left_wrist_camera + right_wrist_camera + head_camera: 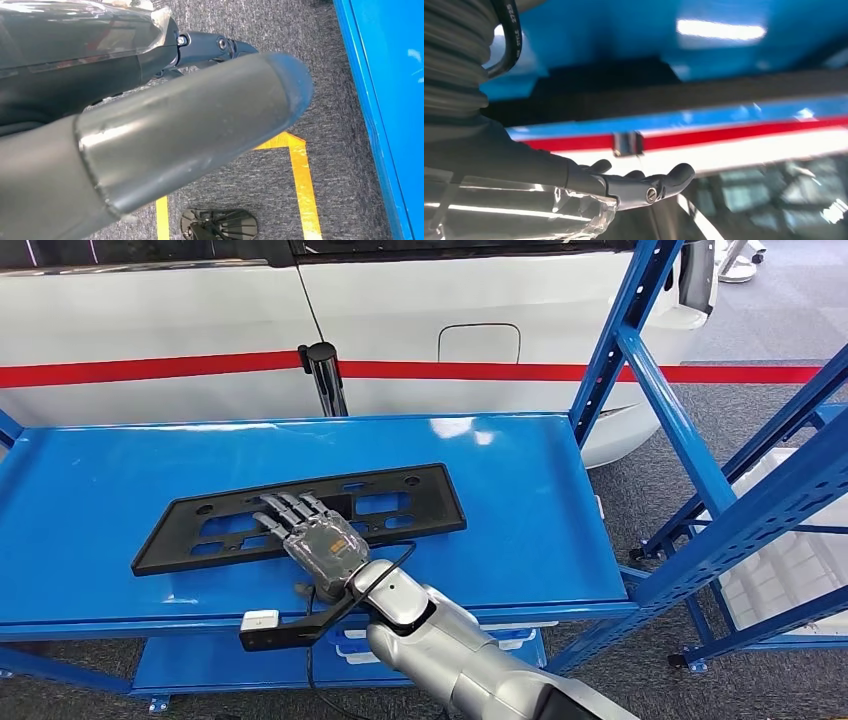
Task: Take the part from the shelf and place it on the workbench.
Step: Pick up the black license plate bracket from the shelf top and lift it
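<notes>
The part (400, 505) is a flat black rectangular frame with cut-outs, lying on the blue shelf (530, 490). My right hand (312, 537) reaches in from the near edge. Its fingers are stretched out flat over the frame's middle, and nothing is gripped. In the right wrist view the fingers (644, 186) are straight and apart, and the part (674, 95) is a dark band beyond them. My left hand (175, 125) hangs beside the shelf above the floor with its thumb out straight, holding nothing.
A white car (420, 300) behind a red barrier belt stands close behind the shelf, with a black post (325, 375) at its back edge. Blue uprights (640, 350) rise at the right. White bins (500, 640) sit on the lower level. Yellow floor tape (300, 170) runs beside the shelf edge (380, 100).
</notes>
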